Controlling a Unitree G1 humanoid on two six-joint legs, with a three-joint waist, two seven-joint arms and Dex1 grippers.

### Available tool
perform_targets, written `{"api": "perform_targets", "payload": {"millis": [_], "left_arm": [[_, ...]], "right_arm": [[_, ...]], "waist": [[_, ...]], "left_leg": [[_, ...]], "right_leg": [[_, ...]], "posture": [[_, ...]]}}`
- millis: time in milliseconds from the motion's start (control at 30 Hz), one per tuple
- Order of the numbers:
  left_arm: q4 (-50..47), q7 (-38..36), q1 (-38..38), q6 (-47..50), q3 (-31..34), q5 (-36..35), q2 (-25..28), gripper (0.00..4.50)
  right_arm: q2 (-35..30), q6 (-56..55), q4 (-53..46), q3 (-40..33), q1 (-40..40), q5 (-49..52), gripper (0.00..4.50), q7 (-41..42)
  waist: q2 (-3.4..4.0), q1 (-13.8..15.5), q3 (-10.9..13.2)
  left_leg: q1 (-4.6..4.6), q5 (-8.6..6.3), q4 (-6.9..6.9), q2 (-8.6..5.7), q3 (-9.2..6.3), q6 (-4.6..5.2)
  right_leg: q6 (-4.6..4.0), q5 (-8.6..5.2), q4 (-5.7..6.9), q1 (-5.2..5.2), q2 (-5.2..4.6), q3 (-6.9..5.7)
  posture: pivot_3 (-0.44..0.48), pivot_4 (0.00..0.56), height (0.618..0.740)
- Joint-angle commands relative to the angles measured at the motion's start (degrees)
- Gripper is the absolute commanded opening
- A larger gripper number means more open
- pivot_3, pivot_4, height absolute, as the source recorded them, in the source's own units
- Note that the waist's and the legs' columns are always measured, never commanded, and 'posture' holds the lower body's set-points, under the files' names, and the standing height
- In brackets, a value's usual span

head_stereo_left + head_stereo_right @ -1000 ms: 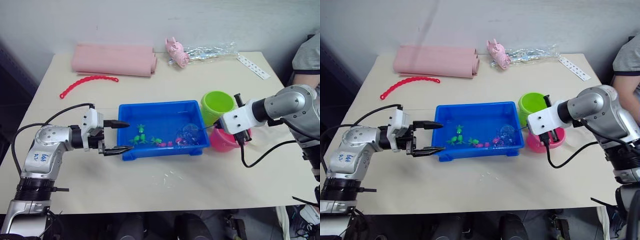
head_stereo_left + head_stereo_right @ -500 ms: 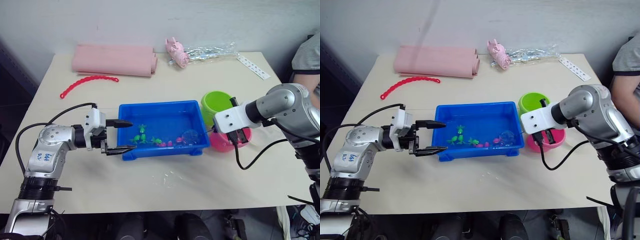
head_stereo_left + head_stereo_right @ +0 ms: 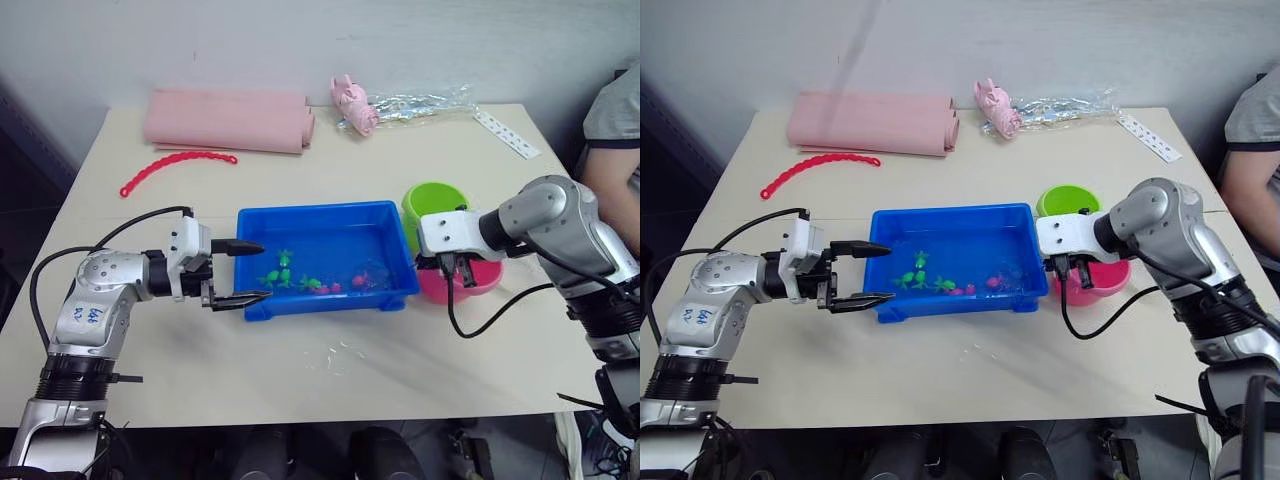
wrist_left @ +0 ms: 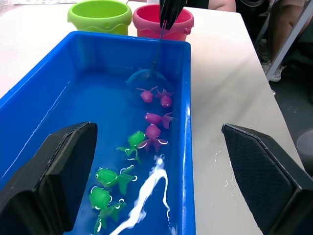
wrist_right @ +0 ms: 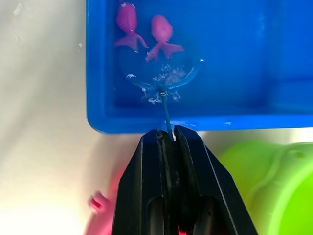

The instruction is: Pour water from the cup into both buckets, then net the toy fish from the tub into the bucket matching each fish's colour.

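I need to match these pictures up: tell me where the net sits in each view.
Left eye: net in the tub's right end.
Right eye: net at the same end.
Left wrist: hoop beyond the pink fish.
Right wrist: hoop ahead of the right hand.
Shared landmark: the pink bucket.

Little can be read here — only a blue handwritten mark on the left arm (image 3: 84, 313), on its silver upper casing; it looks like three digits or letters, too small to make out. The white strip (image 3: 507, 133) at the table's far right corner carries a row of small dark marks — whether they are print or holes cannot be told.
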Motion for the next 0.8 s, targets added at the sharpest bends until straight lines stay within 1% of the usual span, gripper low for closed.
{"api": "perform_targets", "payload": {"millis": [33, 400, 633, 800], "left_arm": [[-1.3, -0.1, -0.1, -0.6, 1.1, -0.2, 0.9, 4.46], [-1.7, 0.0, 0.1, -0.3, 1.3, -0.3, 1.5, 4.46], [-2.6, 0.2, 1.1, 0.0, 1.4, -0.6, 1.6, 4.46], [-3.1, 0.3, 1.5, 0.2, 1.4, -0.6, 1.6, 4.46]], "right_arm": [[0.8, 3.5, -1.2, -0.9, 0.4, 1.8, 0.00, 0.0], [2.8, 6.6, -1.8, -0.8, 1.4, 3.7, 0.00, -2.4], [1.5, 6.5, -0.9, -0.7, 1.9, 3.8, 0.00, -2.3], [-0.1, 3.6, 2.3, -0.4, 0.1, 2.3, 0.00, -1.9]], "waist": [[0.00, 0.0, 0.0], [0.00, 0.0, 0.0], [0.00, -0.1, 0.0], [0.00, 0.0, 0.0]], "left_leg": [[0.00, 0.00, 0.00, 0.00, 0.00, 0.00], [0.00, 0.00, -0.01, 0.00, 0.00, 0.00], [0.00, 0.00, -0.01, 0.00, 0.00, -0.01], [0.01, 0.00, -0.01, 0.00, 0.01, 0.00]], "right_leg": [[0.00, 0.00, 0.00, 0.00, 0.00, 0.00], [0.00, 0.00, 0.01, -0.01, 0.01, 0.00], [0.00, 0.00, 0.01, -0.01, 0.01, 0.00], [0.00, 0.00, 0.00, -0.01, 0.00, 0.01]], "posture": [[0.000, 0.150, 0.740], [0.000, 0.150, 0.740], [0.000, 0.150, 0.740], [0.000, 0.150, 0.740]]}}
